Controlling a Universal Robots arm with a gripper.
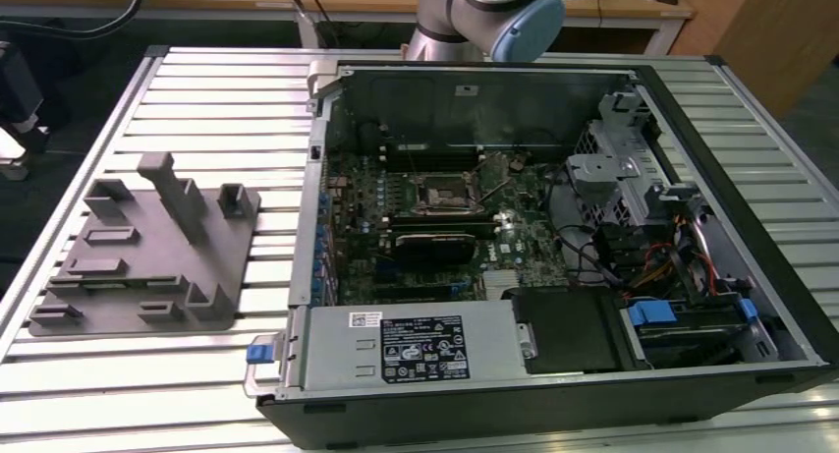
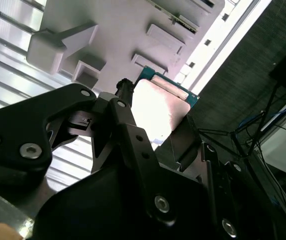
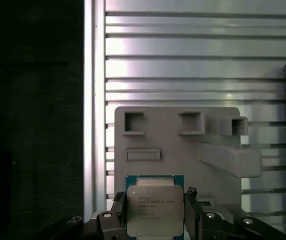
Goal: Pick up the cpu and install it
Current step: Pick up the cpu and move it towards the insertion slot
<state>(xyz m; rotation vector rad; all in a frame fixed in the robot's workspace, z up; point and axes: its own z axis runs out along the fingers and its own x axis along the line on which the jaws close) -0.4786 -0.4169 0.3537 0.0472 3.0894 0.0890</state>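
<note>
The cpu point(image 3: 154, 210), a square chip with a silver-grey metal top and a green border, sits between the black fingers point(image 3: 191, 216) of my gripper point(image 3: 154, 222), which is shut on its two sides. It is held above the grey fixture point(image 3: 178, 145), apart from it. In the second wrist view the cpu point(image 2: 158, 107) shows bright between the same gripper point(image 2: 155, 127), with the fixture point(image 2: 123, 30) beyond. The motherboard socket point(image 1: 437, 190) lies inside the open computer case point(image 1: 485, 75) in the exterior view.
The grey fixture point(image 1: 144, 266) with raised blocks lies on the slatted metal table point(image 1: 223, 89) at the exterior view's left of the case. The arm point(image 1: 485, 16) rises behind the case. Cables and a drive bay point(image 1: 655, 227) crowd the case's right side.
</note>
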